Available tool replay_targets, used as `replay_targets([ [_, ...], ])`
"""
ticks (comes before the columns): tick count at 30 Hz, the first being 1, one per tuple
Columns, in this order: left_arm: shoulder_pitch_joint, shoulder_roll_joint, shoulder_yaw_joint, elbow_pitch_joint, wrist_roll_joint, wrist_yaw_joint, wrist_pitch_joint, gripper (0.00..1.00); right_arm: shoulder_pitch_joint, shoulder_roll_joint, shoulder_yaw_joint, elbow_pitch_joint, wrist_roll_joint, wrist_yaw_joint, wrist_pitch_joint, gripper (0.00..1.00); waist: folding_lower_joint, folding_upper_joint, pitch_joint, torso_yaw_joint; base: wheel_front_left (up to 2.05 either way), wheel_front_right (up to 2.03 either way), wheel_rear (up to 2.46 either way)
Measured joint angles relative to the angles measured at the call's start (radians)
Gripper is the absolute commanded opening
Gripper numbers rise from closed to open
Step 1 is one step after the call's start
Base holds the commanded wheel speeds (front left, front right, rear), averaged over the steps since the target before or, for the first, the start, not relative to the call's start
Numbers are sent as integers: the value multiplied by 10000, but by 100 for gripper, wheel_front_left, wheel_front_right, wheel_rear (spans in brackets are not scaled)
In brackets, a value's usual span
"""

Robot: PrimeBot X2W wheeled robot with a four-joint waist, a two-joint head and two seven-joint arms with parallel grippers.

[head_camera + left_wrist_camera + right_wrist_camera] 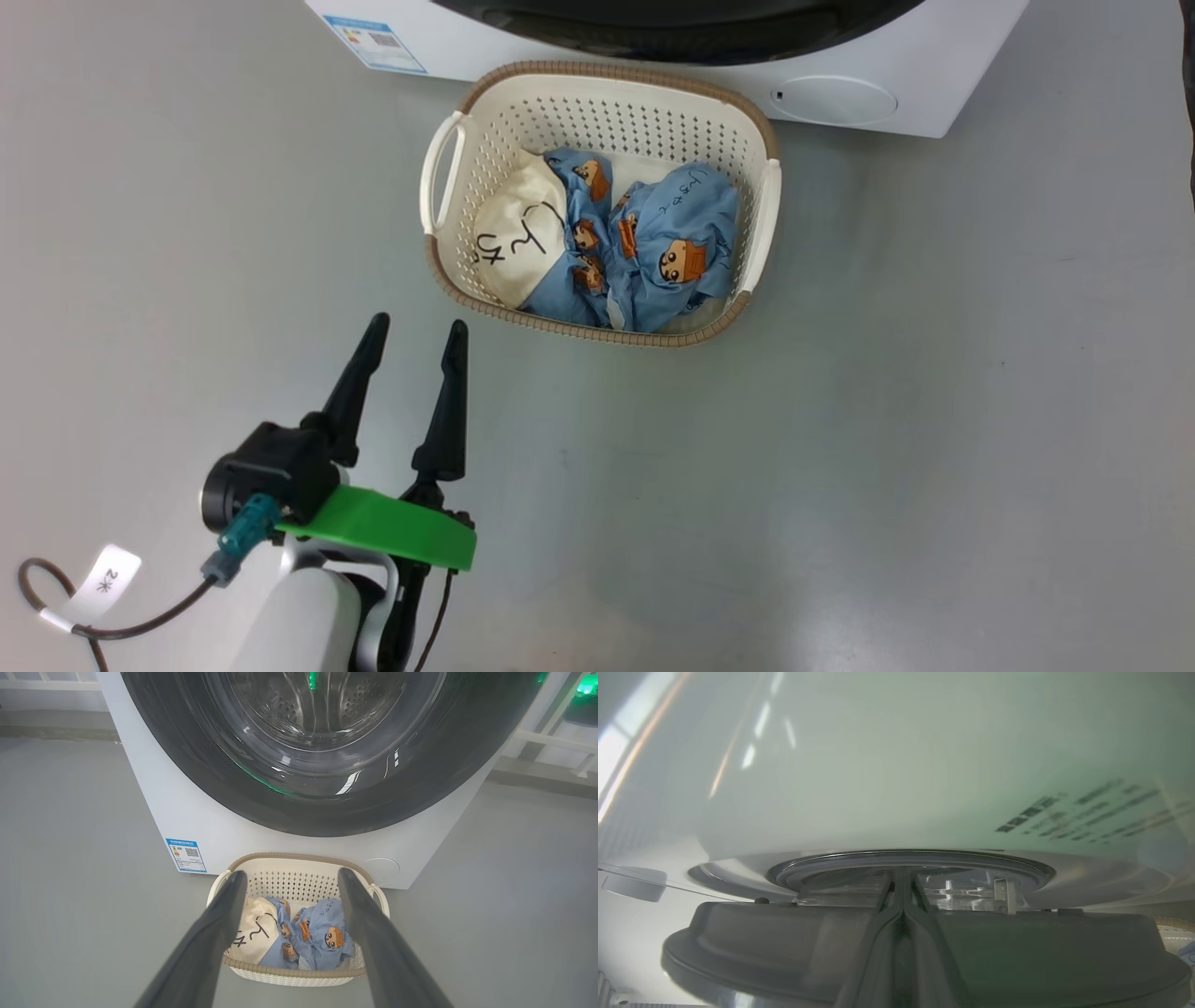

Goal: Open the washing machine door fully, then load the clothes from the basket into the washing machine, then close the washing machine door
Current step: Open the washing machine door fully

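Observation:
The cream basket sits on the grey floor against the white washing machine. It holds the clothes, light-blue with cartoon faces, beside a cream piece with black scribbles. My left gripper is open and empty, short of the basket's near left corner. In the left wrist view, that gripper points at the basket and the glossy black washing machine door. My right gripper is shut with its fingers pressed together. They lie across the dark door rim, tips at the gap before the white front.
A blue label sticker and a round white flap mark the machine's lower front. A pale latch piece shows in the gap behind the door. Grey floor spreads to the left, right and near side of the basket.

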Motion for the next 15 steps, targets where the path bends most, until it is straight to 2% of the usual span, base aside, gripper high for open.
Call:
replay_targets([
  [10, 3, 0, 86, -466, 209, -8, 0, 100, 128, -27, 194, -33, -73, 0, 1705, 0, 0, -1, -175, -96, 0, 0, 0],
  [15, 16, 2, 192, -652, 280, -17, 0, 100, 753, 115, 378, -539, -79, 0, 2291, 0, -1, 0, -367, -189, 0, 0, 0],
])
